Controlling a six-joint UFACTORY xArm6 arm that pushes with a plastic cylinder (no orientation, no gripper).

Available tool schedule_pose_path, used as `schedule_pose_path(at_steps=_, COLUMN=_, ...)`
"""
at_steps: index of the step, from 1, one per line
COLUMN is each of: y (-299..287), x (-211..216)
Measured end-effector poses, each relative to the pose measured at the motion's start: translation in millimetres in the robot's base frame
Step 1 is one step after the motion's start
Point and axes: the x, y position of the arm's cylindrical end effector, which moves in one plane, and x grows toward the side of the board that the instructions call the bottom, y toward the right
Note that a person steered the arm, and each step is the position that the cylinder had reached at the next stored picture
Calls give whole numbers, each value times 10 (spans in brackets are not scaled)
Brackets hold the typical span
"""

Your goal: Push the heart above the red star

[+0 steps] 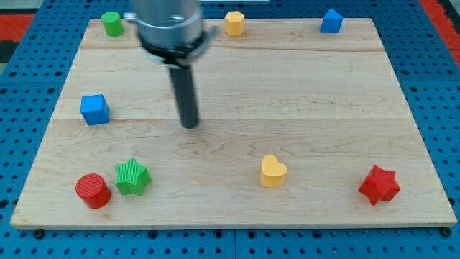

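Wooden and pale, the bench (pixel 237 79) fills the single camera view, lying on a blue pegboard. The arm carries no claw at all, only a straight dark rod, so nothing is grasped or clenched. The rod's tip (pixel 190 125) stands left of the bench's middle, touching no block.

The yellow heart (pixel 273 171) sits toward the view's bottom, right of centre. It lies below and to the right of the tip, well apart from it. The red star (pixel 379 185) lies further right, near the bottom right corner, slightly lower than the heart.

To do the step well, the tip should probably circle to the heart's lower left side, then push it rightward and upward, so it ends directly above the star without knocking it.

Other blocks: a blue cube (pixel 95 109) at left, a red cylinder (pixel 93 191) and green star (pixel 132 176) at bottom left, and a green cylinder (pixel 111 23), yellow hexagon (pixel 234 23) and blue block (pixel 330 21) along the top.
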Motion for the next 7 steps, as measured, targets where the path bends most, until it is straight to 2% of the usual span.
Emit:
schedule_pose_path(at_steps=1, y=754, x=213)
schedule_pose_path(at_steps=2, y=1257, x=274)
schedule_pose_path(at_steps=3, y=1630, x=635)
schedule_pose_path(at_steps=4, y=1379, x=1200)
schedule_pose_path(at_steps=5, y=1092, x=1215)
schedule_pose_path(at_steps=7, y=1023, x=695)
